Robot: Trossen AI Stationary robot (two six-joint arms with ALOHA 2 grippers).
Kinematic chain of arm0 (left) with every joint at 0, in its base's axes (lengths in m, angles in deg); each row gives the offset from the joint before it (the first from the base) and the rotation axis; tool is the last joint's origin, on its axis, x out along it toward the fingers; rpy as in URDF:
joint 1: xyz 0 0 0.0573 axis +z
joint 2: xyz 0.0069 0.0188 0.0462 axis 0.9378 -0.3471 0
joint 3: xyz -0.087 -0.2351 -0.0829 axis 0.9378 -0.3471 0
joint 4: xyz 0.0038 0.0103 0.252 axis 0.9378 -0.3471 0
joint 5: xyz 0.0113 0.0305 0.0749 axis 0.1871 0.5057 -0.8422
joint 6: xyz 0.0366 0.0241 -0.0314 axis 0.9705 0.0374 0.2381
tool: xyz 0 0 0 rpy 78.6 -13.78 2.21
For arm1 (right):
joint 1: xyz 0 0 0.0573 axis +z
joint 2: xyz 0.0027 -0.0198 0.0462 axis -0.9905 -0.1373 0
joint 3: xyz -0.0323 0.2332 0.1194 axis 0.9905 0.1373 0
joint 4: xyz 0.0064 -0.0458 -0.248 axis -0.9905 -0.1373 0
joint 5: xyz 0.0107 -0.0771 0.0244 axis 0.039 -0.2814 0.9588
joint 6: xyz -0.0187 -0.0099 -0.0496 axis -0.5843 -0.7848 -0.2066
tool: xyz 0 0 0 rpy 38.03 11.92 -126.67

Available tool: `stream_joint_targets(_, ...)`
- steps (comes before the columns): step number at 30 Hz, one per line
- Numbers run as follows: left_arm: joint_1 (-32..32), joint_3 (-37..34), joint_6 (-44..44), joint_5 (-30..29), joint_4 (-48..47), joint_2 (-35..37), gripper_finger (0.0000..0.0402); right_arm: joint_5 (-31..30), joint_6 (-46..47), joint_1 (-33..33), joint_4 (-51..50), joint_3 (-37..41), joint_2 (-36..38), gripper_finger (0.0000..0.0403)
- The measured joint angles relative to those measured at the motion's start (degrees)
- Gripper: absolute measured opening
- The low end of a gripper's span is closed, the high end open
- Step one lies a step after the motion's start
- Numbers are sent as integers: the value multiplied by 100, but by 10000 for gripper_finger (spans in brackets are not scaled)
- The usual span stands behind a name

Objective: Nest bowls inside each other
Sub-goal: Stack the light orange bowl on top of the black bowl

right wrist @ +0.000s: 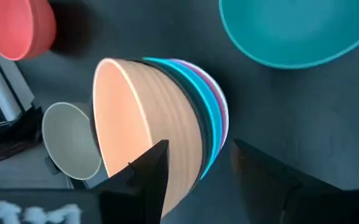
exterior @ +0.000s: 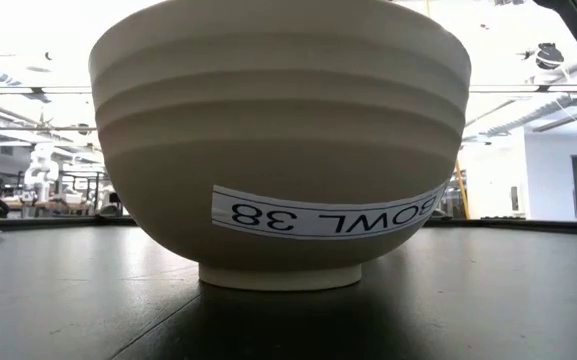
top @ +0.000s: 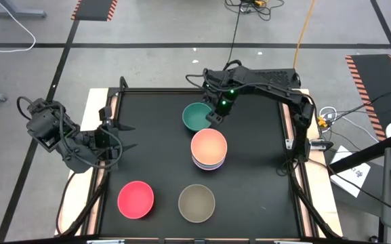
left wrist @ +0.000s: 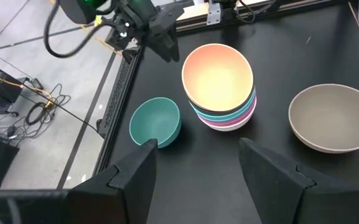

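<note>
High view: we see the right gripper (top: 215, 114) hanging at the far side of the black table (top: 263, 196), just beside the teal bowl's (top: 196, 116) rim, its fingers apart with nothing between them. The stack (top: 209, 150), peach-orange bowl on top, sits just nearer than the teal bowl, in the middle of the table. The red-pink bowl (top: 135, 200) and olive-grey bowl (top: 196, 202) lie loose along the near edge. The left gripper (top: 117, 139) waits at the table's left edge, fingers spread and empty.

Low view: we see only the olive-grey bowl (exterior: 278, 150) close up, upright on its foot.

Left wrist view: the teal bowl (left wrist: 155, 121) stands upright beside the stack (left wrist: 219, 87), apart from it, the right gripper (left wrist: 160, 31) above and beyond.

Right wrist view: the open fingers (right wrist: 135, 180) frame the stack (right wrist: 160, 130), and the teal bowl (right wrist: 297, 31) lies beyond it.

We judge the teal bowl goes next: it lies right at the right claw, well apart from the left arm.
</note>
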Motion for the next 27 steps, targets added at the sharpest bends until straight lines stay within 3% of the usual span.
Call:
stream_joint_targets(10,3,0,-77,-1,0,0,228,-150,-168,-24,-35,-5,36,164)
stream_joint_targets(16,3,0,-135,-7,0,0,228,-564,-260,32,-35,-3,249,164)
stream_joint_targets(27,5,0,-171,-201,0,0,228,-892,-275,392,-332,33,435,164)
